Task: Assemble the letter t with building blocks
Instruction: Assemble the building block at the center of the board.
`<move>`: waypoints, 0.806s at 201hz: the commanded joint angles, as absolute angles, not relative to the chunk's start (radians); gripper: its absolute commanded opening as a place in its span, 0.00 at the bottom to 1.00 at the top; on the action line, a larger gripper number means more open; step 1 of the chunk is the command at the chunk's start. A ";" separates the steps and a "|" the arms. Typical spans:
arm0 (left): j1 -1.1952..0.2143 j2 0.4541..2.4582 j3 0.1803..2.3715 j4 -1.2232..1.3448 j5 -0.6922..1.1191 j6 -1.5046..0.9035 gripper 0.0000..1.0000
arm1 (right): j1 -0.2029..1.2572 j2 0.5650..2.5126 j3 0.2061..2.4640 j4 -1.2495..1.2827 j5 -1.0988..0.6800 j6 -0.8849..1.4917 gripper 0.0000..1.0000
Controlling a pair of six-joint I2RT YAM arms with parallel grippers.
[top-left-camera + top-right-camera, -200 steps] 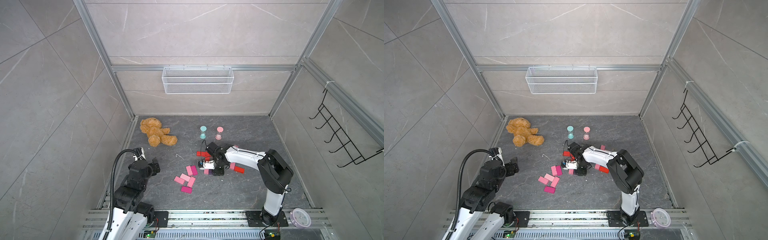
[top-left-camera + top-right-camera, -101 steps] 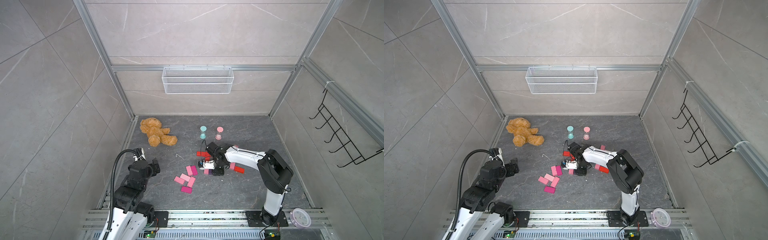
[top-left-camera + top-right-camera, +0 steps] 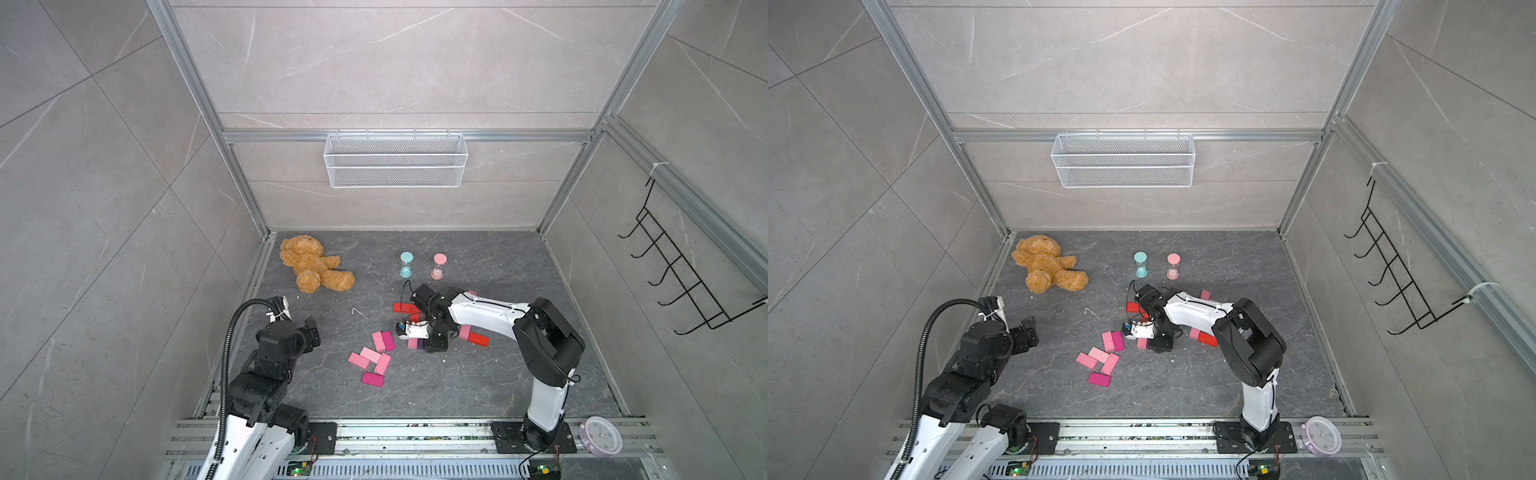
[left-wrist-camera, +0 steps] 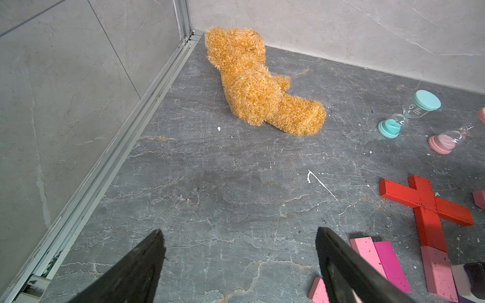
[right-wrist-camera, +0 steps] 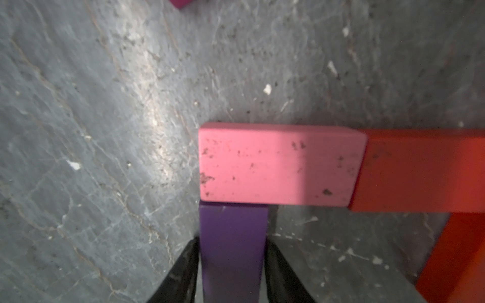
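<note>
Just below the centre of the frame in both top views, red blocks (image 4: 425,202) form a cross. A speckled pink block (image 5: 278,165) butts the stem's end, and a purple block (image 5: 232,249) touches its side. 6 loose pink and magenta blocks (image 3: 374,357) lie to the left. The right gripper (image 5: 232,240) flanks the purple block; I cannot tell whether it presses. The left gripper (image 4: 238,230) is spread wide. A wire basket (image 3: 395,166) hangs on the back wall. The floor (image 3: 457,395) is dark grey stone and the walls (image 3: 83,208) are grey tile.

Both arms are showing glossy white shells between black joints. The left arm (image 3: 276,338) is wearing a ribbed black hose (image 3: 227,357); the left pincer (image 4: 239,232) is showing tapering black fingers (image 4: 136,270). The right arm (image 3: 486,309) is ending in a bolted black base plate (image 3: 505,438).
</note>
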State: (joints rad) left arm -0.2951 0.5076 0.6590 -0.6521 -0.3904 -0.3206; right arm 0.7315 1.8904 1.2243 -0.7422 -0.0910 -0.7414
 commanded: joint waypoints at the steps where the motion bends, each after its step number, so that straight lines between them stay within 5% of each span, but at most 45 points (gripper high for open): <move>1: -0.299 0.512 0.679 -0.644 -0.397 -0.307 0.92 | 0.729 1.913 1.241 -0.776 -0.087 -0.726 1.00; 162: -0.299 0.565 0.688 -0.647 -0.407 -0.322 0.91 | 0.654 1.643 1.296 -0.774 -0.131 -0.711 1.00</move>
